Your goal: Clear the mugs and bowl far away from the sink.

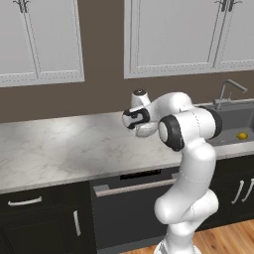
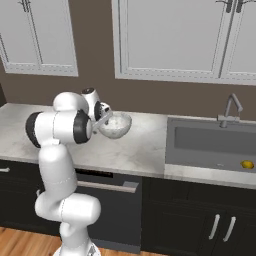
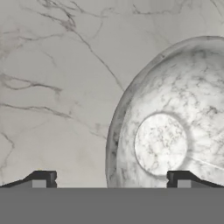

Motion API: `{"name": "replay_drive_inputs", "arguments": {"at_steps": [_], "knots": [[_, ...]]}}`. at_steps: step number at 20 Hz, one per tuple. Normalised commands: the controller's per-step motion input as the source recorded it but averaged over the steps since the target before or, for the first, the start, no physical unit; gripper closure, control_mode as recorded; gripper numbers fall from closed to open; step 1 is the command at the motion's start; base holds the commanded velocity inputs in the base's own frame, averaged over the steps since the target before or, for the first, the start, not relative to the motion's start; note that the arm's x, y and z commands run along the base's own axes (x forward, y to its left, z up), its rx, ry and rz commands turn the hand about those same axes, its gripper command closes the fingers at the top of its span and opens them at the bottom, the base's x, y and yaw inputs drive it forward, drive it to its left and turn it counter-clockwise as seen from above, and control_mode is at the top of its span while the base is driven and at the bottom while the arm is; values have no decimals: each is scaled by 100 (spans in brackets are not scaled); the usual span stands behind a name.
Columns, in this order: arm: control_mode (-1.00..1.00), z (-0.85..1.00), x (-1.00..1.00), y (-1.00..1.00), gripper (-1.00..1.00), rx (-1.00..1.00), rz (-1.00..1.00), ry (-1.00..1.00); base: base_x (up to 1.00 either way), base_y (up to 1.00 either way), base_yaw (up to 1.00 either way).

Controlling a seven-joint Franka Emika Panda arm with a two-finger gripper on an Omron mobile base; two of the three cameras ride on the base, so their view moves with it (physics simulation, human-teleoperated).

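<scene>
The white-grey marbled bowl is at the counter left of the sink. In the hand view the bowl lies to the right, and its left rim runs down between my fingertips. My gripper is open and straddles that rim, one fingertip over the bowl's inside and the other outside it. From the right base, the gripper sits at the bowl's left edge. Both mugs are out of view.
The dark basin with its gooseneck faucet holds a small yellow object. Bare marble counter stretches left of the arm. White wall cabinets hang above, dark base cabinets stand below.
</scene>
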Motion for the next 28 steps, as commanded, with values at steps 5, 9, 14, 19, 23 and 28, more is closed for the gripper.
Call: {"name": "replay_drive_inputs", "arguments": {"at_steps": [5,9,14,19,23,28], "knots": [[-100,-21,20,0,-100,-1,0,-14,0,0,0],[-100,-17,16,-5,-100,0,0,-7,0,0,0],[-100,-17,0,0,100,0,0,-1,0,0,0],[-100,-9,0,0,100,0,-1,2,0,0,0],[-100,-7,0,0,100,0,0,3,0,0,0],[-100,16,-20,0,100,0,1,0,0,0,0]]}}
